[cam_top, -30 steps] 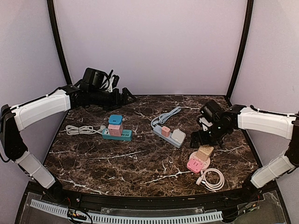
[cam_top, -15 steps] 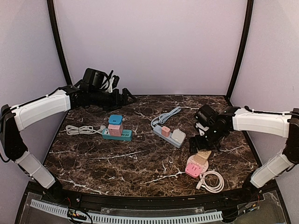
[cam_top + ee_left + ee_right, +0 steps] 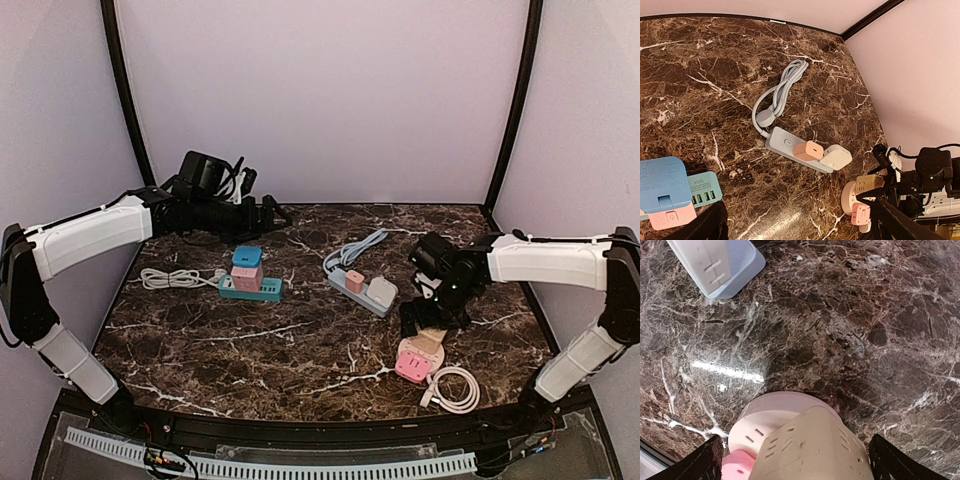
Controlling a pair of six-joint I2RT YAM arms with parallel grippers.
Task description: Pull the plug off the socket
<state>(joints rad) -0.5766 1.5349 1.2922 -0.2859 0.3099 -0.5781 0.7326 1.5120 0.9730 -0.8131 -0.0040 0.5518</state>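
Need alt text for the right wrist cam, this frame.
A beige plug sits on a round pink socket at bottom centre, flanked by the dark fingers of the open right gripper. The end of a grey power strip lies at upper left on the dark marble table.

Over the last second we have swung our right claw (image 3: 424, 326) leftward and toward the near edge, down over the beige plug (image 3: 815, 445). From above, the claw now covers the far part of that plug, which was in plain sight before. The pink socket (image 3: 410, 367) beneath has slid slightly nearer and leftward on the surface (image 3: 250, 340), and its white cord (image 3: 455, 390) loop has followed.
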